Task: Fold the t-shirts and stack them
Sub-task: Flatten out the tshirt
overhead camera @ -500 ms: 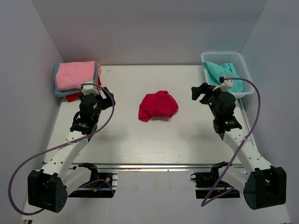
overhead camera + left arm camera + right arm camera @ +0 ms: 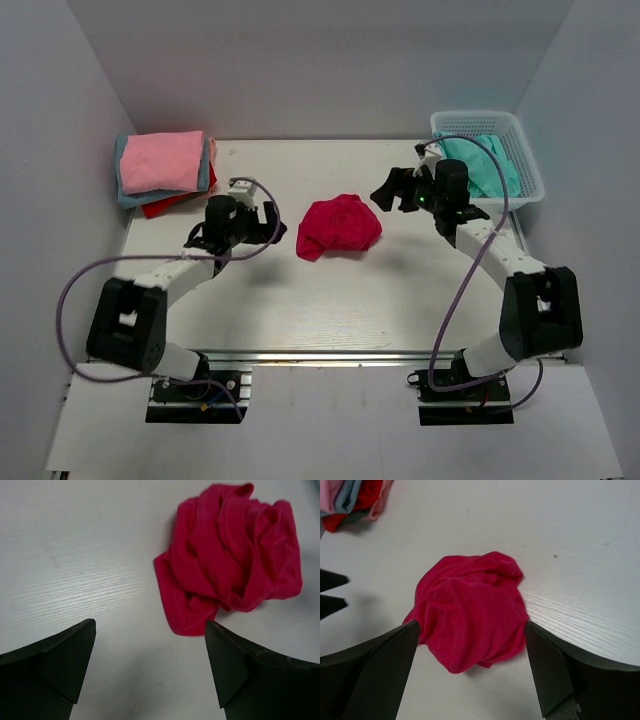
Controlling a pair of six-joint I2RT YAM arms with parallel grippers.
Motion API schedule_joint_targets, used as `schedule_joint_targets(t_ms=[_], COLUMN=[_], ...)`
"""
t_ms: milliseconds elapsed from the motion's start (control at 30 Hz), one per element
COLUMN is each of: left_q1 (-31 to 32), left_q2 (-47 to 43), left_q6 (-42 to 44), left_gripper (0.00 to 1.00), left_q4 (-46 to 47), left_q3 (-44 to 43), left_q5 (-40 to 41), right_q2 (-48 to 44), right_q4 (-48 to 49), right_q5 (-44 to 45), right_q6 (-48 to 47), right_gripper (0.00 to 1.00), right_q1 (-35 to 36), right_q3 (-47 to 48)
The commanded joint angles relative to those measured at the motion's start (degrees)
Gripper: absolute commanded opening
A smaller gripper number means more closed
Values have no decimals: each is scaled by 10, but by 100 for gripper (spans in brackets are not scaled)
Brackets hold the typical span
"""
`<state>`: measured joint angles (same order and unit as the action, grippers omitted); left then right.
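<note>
I am watching a crumpled crimson t-shirt point(image 2: 338, 227) lying in a loose heap near the middle of the white table point(image 2: 300, 300), with both arms facing it from either side.

The left gripper point(image 2: 270, 222) is hovering just left of the heap, its jaws standing wide apart and holding nothing. In the left wrist view the two dark fingertips point(image 2: 75, 650) are framing bare tabletop, with the shirt's nearest fold lying ahead and to the right of them.

The right gripper point(image 2: 386, 196) is hanging to the right of the heap, likewise spread wide and empty. In its own wrist view the crimson cloth is sitting between and just beyond its fingers, though I cannot tell whether they are touching it.

At the table's back left corner a folded stack point(image 2: 160, 168) is resting, with a light pink t-shirt point(image 2: 160, 158) lying on top, a grey-blue one showing at its edges and a red one peeking out beneath. A teal t-shirt point(image 2: 480, 165) is sitting bunched in the white mesh basket point(image 2: 478, 119) at the back right corner.
</note>
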<state>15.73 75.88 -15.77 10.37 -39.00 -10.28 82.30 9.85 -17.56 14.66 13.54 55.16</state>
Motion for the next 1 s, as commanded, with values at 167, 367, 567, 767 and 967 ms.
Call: schedule_joint_targets(t_ms=[167,367,567,767,967], left_q1=[49,86,116,135,135], left_q2=[225,277,328,340,229], left_q6=[37,55,75,62,35], left_gripper=[100,91,67,0,0], left_q4=[-33,-74,-136,-186,-199], left_q3=[-129,-171,-214,-255,-253], left_q5=[-164,-87,-4,44,149], right_q2=[123,195,232,205,104], right_q4=[-64,-68,-40,-18,15], right_q5=[-58,-44,-48,-31,36], right_q6=[0,6,18,27,42], right_gripper=[81,72,59,0,0], right_q1=[38,61,74,73,69], right_q3=[93,127,135,116,89])
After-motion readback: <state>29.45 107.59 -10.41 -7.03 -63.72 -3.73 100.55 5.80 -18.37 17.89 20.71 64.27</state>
